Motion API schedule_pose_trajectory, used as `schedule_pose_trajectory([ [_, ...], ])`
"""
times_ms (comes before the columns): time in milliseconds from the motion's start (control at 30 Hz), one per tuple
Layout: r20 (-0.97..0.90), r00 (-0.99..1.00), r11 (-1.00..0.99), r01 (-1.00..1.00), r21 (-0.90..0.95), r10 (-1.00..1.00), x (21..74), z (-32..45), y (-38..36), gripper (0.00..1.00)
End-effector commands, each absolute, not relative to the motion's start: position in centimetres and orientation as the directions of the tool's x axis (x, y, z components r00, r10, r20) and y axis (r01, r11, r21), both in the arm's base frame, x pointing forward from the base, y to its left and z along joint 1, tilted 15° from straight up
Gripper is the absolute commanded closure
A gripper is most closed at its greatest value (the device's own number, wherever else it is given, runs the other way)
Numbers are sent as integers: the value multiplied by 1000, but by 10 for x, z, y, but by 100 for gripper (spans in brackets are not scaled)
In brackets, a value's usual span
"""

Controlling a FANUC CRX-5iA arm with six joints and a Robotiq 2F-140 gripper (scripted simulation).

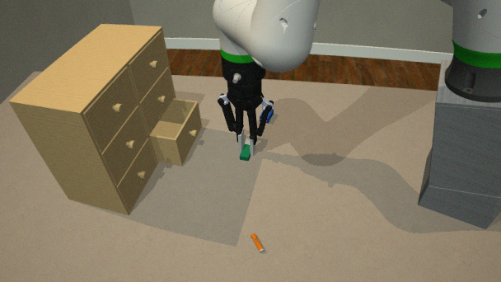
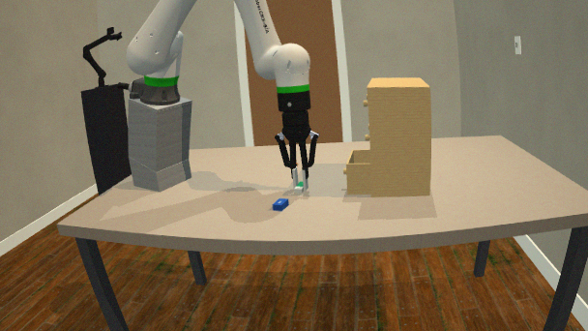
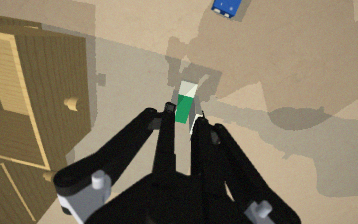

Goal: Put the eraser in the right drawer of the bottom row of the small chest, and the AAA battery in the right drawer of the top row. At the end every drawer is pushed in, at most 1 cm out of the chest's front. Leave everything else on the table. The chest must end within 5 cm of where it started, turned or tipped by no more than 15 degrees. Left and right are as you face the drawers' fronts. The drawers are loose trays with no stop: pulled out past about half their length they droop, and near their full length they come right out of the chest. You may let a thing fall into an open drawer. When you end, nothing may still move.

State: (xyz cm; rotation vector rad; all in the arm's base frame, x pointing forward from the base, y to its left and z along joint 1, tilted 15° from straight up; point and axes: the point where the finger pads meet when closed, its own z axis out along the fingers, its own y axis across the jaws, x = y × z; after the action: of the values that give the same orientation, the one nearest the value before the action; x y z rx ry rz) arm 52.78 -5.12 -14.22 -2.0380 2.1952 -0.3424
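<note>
The green eraser with a white end (image 1: 245,152) (image 2: 300,185) (image 3: 184,106) lies on the table in front of the chest. My gripper (image 1: 246,143) (image 2: 300,181) (image 3: 183,100) points straight down, and its fingertips press on the eraser's two long sides at table level. The small wooden chest (image 1: 82,63) (image 2: 398,128) stands to the left. Its bottom right drawer (image 1: 177,133) (image 2: 358,176) (image 3: 55,75) is pulled out about halfway; the other drawers are in. The orange AAA battery (image 1: 257,242) lies on the table far toward the front edge.
A blue block (image 1: 269,115) (image 2: 279,203) (image 3: 226,6) lies on the table just behind the gripper. The robot's grey pedestal (image 1: 461,154) (image 2: 157,142) stands at the table's right side in the top view.
</note>
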Motion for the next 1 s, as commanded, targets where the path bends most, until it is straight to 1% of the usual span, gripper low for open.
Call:
schedule_pose_trajectory([
  [0, 61, -82, 64, -966, -250, -995, 528, -142, -51, 89],
  [500, 61, -82, 64, -966, -250, -995, 526, -133, -50, 89],
  [700, 61, -82, 64, -966, -250, -995, 509, -67, -45, 89],
  [833, 61, -82, 64, -966, -250, -995, 504, -48, -43, 89],
  [967, 61, -82, 64, -966, -250, -995, 503, -46, -43, 89],
])
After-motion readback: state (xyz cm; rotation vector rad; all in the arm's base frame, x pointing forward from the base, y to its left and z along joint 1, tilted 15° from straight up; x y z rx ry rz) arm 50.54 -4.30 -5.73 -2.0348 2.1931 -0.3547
